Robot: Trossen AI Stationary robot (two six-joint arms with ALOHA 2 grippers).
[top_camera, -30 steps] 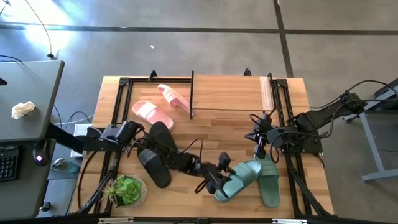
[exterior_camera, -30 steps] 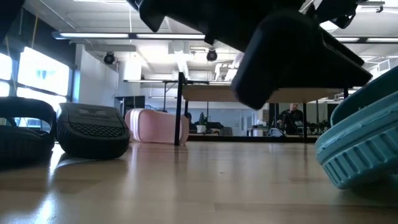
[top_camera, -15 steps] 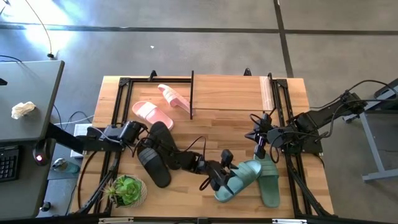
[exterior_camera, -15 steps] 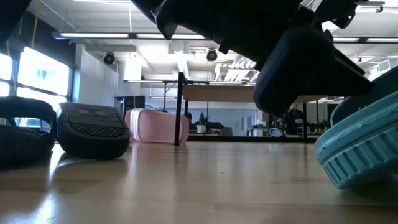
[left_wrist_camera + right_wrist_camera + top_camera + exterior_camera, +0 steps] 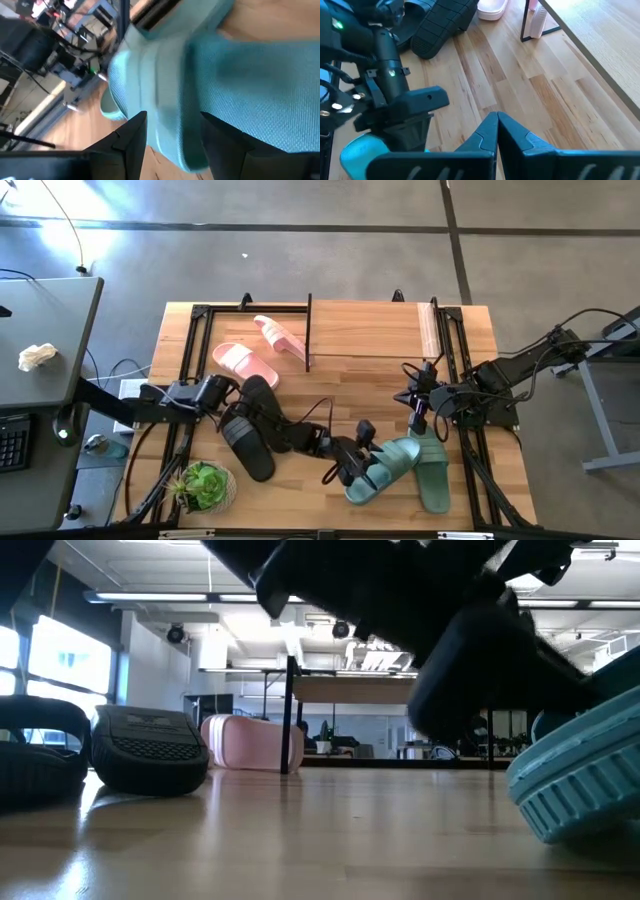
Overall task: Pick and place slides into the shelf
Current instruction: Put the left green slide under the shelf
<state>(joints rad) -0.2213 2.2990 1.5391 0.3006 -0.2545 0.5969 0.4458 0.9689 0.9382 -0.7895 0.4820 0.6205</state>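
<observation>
The green slide (image 5: pixel 392 464) lies tilted near the table's front, its far side leaning on the second green slide (image 5: pixel 433 476). My left gripper (image 5: pixel 362 453) stands open at its near left edge. In the left wrist view the slide's rim (image 5: pixel 172 100) lies between the two fingers (image 5: pixel 134 136). My right gripper (image 5: pixel 418 416) hangs shut above the table on the right with nothing in it. Two black slides (image 5: pixel 250 442) lie under my left arm. Two pink slides (image 5: pixel 245 362) lie left of the shelf (image 5: pixel 370 330), one (image 5: pixel 280 336) against its black leg. My left gripper has a finger on each side of the green slide's rim (image 5: pixel 172 100), coming in slanting down from the table's left. Whether the fingers touch the slide I cannot tell. The slide rests on the table and on the other green slide.
A small potted plant (image 5: pixel 205 486) stands at the near left corner. Black frame rails run along both sides of the table (image 5: pixel 330 385). Bare wood lies between the shelf and the green slides. In the low view the shelf's thin black leg (image 5: pixel 290 715) stands in front of a pink slide (image 5: pixel 250 743).
My left gripper has crept a little toward the table's right, closer onto the green slide, its fingers kept the same width apart. The green slide has stayed where it was. My right arm has kept still.
</observation>
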